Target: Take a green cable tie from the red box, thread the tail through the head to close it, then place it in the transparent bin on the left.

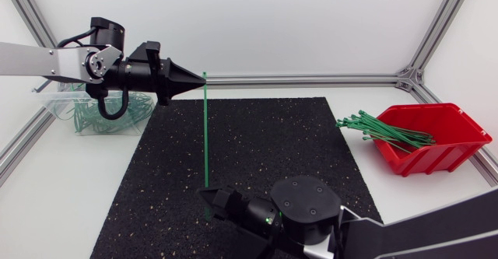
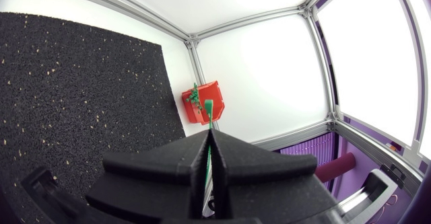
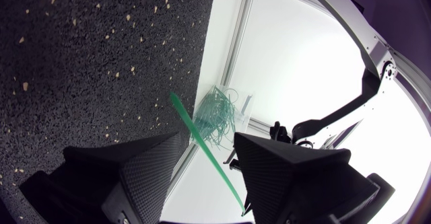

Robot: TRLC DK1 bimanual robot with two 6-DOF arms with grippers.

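The green cable tie (image 1: pixel 205 131) is stretched straight between my two pincers over the black mat (image 1: pixel 264 150). Its upper end is clenched in my left gripper (image 1: pixel 202 81). In the left wrist view the two wedge fingers (image 2: pixel 182 160) are pressed together on the strip, and a short green end pokes out ahead of the tips. The other end reaches my right gripper (image 1: pixel 208 196), low over the near part of the mat. In the right wrist view that gripper (image 3: pixel 207 138) is released. Its fingers (image 3: pixel 151 163) stand apart and the tie (image 3: pixel 195 131) runs through the gap between them; I cannot tell whether it touches either one.

The red box (image 1: pixel 447 146) sits at the right, beside the mat on the white table (image 1: pixel 47 204). It holds a bundle of straight green ties (image 1: pixel 381 128) whose ends fan out over its left rim.

The transparent bin (image 1: pixel 56 105) stands at the far left, partly hidden behind my left arm. A tangle of looped green ties (image 1: pixel 140 107) lies in it, and it also shows ahead of my right gripper in that wrist view.
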